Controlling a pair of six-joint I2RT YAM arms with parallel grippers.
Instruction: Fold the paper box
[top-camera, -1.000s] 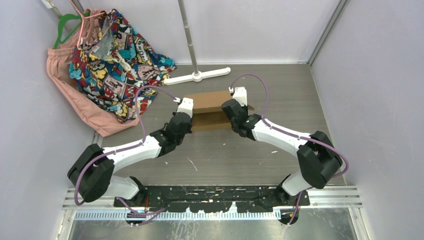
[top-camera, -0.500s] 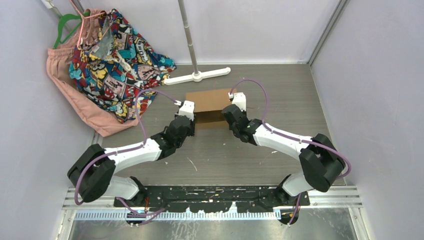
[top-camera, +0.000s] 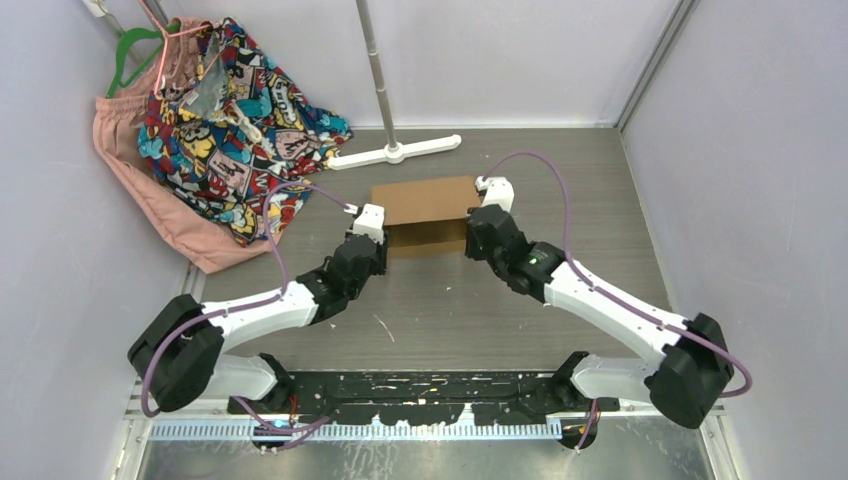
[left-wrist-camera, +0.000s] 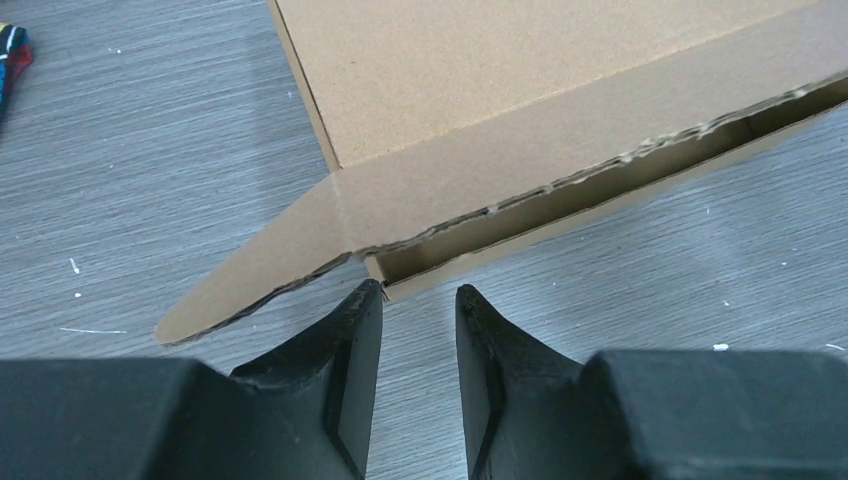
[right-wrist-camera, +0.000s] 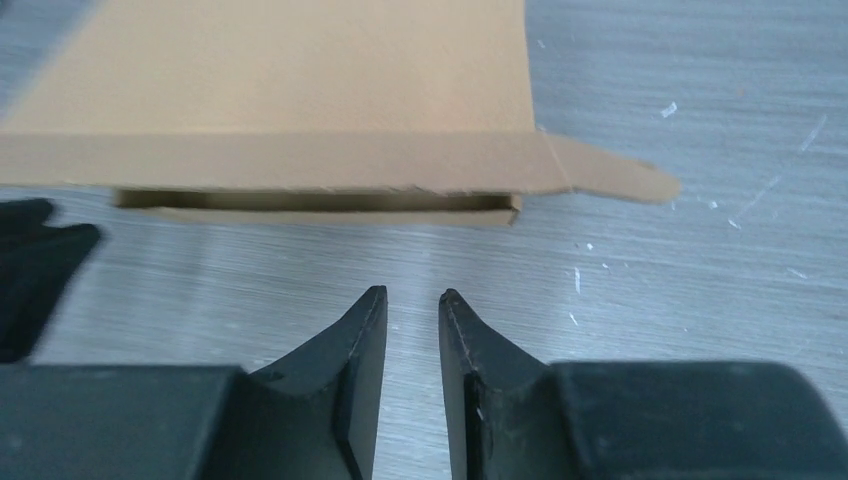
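1. brown corrugated paper box (top-camera: 425, 212) lies flat on the grey table (top-camera: 470, 310), toward the far side, between my two grippers. the lid is down, but the front flap (left-wrist-camera: 560, 150) is not tucked and the slot under it gapes.
2. my left gripper (left-wrist-camera: 420, 290) is at the box's near left corner. its fingers are slightly spread and pinch nothing. one tip is right at the corner, and i cannot tell if it touches.
3. my right gripper (right-wrist-camera: 412, 294) is near the front right corner, clear of the box, with its fingers also a little apart and empty.
4. both side ears poke out loose beyond the walls: left ear (left-wrist-camera: 250, 290), right ear (right-wrist-camera: 610, 180).
5. step in hand, i judge: closing the front, ears in first, then the flap into the slot.
6. to do it well:
   - work both ends together so the box doesn't skid or twist.
   - push each ear along its crease, not into the corrugated edge.
   - keep the lid low, since the flap may spring up.
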